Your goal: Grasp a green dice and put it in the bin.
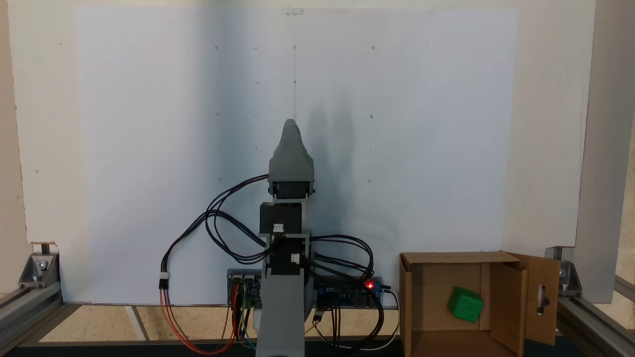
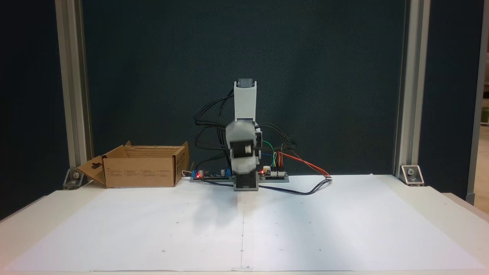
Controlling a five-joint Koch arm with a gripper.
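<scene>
Green dice inside the cardboard bin; arm folded at centre of table.

In a fixed view the grey pointed gripper [image 1: 291,130] sits over the white paper sheet [image 1: 149,148], one tip showing, so whether its jaws are apart cannot be told. To its right, the small bright green cube dice [image 1: 465,304], rounded corners, pips faint, lies tilted inside the brown corrugated cardboard bin [image 1: 506,297], whose slotted flap hangs open.

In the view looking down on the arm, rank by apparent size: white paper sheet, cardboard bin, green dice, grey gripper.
1. white paper sheet
2. bin, cut off by the frame edge
3. gripper, nearer the camera, so it may look larger than it is
4. green dice, lying inside the bin
</scene>
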